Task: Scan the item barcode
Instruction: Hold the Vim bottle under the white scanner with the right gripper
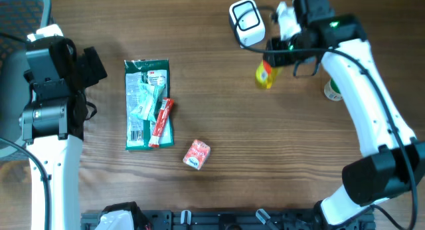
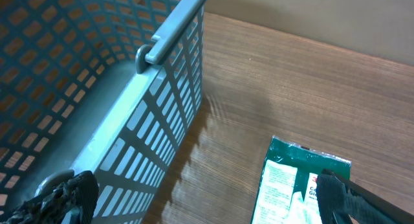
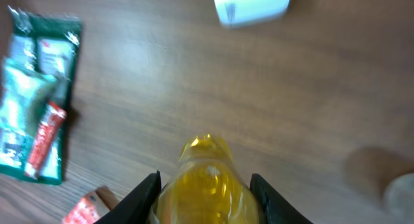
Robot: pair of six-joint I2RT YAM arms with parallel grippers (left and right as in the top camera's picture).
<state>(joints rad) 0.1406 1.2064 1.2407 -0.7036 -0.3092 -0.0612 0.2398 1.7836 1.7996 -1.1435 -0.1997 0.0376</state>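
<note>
Yellow bottle (image 1: pixel 264 77) clamped in right end effector (image 3: pixel 206 193); left end effector (image 2: pixel 207 201) wide apart beside blue mesh basket (image 2: pixel 97 88).

Two bottles (image 1: pixel 264 76), one scanner (image 1: pixel 246 22), perhaps three packets (image 1: pixel 147 104)

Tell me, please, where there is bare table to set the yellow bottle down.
The widest bare patch of table lies in the middle, bordered by the green packet, the small red box and the yellow bottle. Another lies between that box and the right arm. It is crowded around the scanner.
</note>
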